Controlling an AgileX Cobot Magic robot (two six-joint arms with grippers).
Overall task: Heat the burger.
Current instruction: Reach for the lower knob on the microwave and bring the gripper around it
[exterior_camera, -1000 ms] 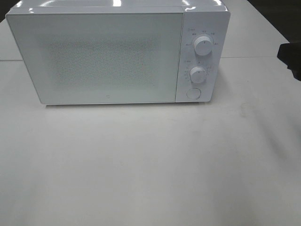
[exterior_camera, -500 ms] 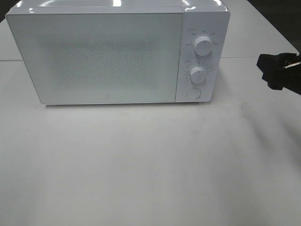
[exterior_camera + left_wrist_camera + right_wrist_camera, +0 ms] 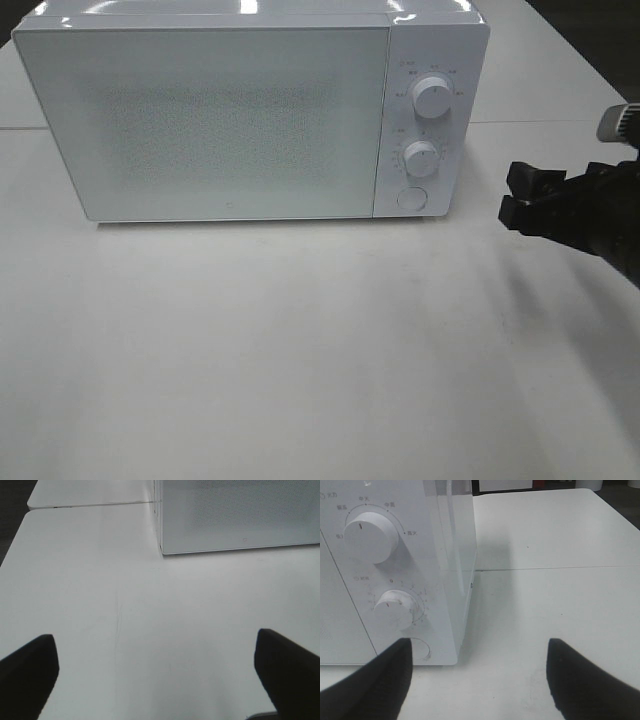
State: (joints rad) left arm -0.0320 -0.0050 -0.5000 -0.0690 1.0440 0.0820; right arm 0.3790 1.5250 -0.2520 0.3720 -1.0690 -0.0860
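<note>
Standing at 12 o'clock on the white table (image 3: 300,350), a white microwave (image 3: 250,115) is seen shut, with an upper dial (image 3: 431,97), a lower dial (image 3: 421,158) and a round button (image 3: 411,198) on its right panel. The right gripper (image 3: 515,194) is held at 3 o'clock, jaws spread and empty, near that panel but apart. The left gripper (image 3: 156,680) is spread wide, empty, over the table. The burger is not shown; its place and axis cannot be told.
</note>
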